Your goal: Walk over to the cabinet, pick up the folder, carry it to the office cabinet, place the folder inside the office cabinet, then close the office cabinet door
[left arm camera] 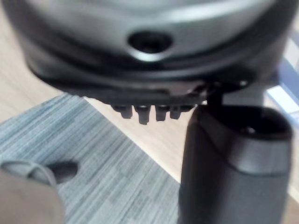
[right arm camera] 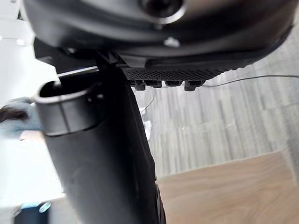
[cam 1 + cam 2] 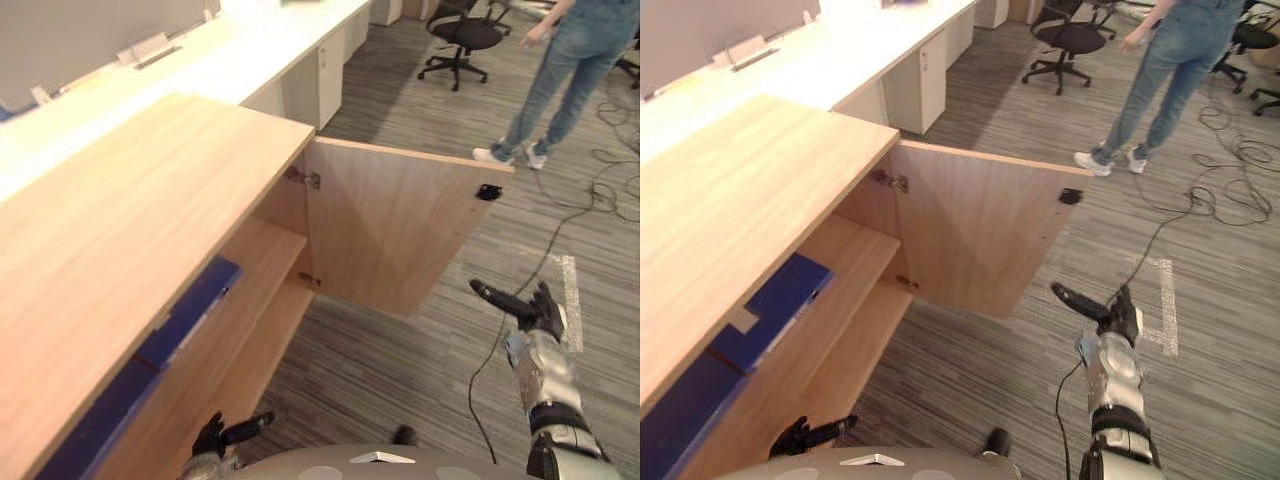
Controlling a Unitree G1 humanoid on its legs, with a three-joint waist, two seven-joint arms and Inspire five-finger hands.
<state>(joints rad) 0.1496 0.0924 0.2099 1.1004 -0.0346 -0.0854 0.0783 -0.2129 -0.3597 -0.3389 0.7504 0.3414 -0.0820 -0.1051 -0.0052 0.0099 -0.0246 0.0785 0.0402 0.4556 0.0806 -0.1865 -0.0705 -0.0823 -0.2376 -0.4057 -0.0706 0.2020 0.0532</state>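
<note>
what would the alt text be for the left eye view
A wooden cabinet stands with its door swung wide open and a blue folder lying on the shelf inside. The robot's right hand hangs open over the carpet, apart from the door's free edge, with its left hand low by the cabinet front; a person stands beyond.
</note>
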